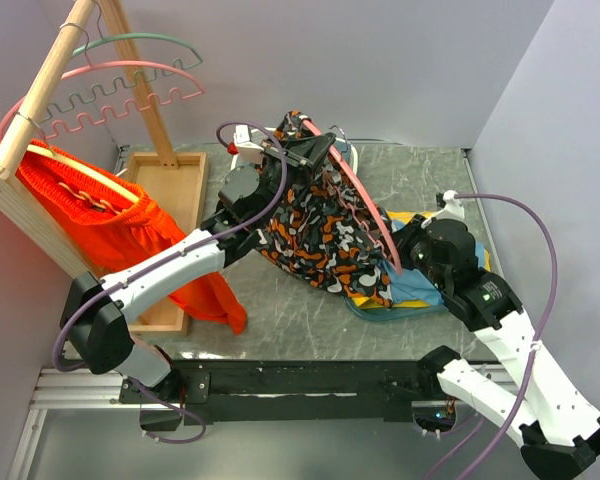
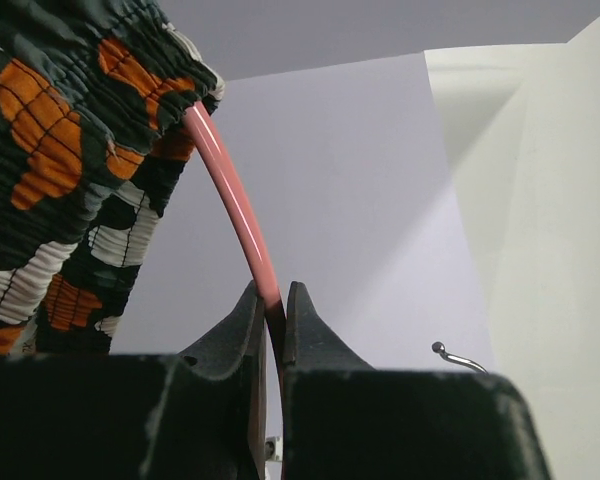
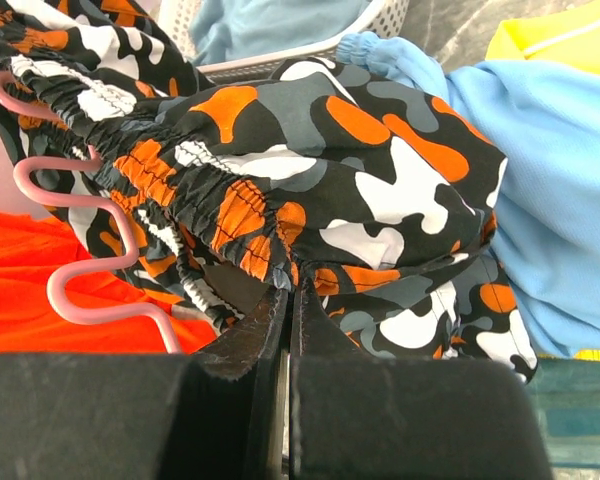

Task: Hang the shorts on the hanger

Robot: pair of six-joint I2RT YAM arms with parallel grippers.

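The shorts (image 1: 315,225), black with orange, white and grey blobs, hang in a bunch above the middle of the table, threaded on the pink hanger (image 1: 365,195). My left gripper (image 1: 308,150) holds the hanger's upper end. In the left wrist view this gripper (image 2: 273,290) is shut on the pink rod (image 2: 235,200), the waistband (image 2: 70,150) sits further up the rod, and the metal hook (image 2: 458,358) shows to the right. My right gripper (image 1: 405,262) is at the hanger's lower end. In the right wrist view it (image 3: 290,290) is shut on a fold of the shorts (image 3: 360,190), beside the hanger's wavy bar (image 3: 70,250).
A wooden rack (image 1: 40,110) at the left carries a bright orange garment (image 1: 120,225) plus a green hanger (image 1: 145,40) and another pink one (image 1: 130,72). Its tray base (image 1: 170,190) lies on the table. Light blue and yellow clothes (image 1: 410,290) lie under the right gripper. A white basket (image 3: 280,55) stands behind.
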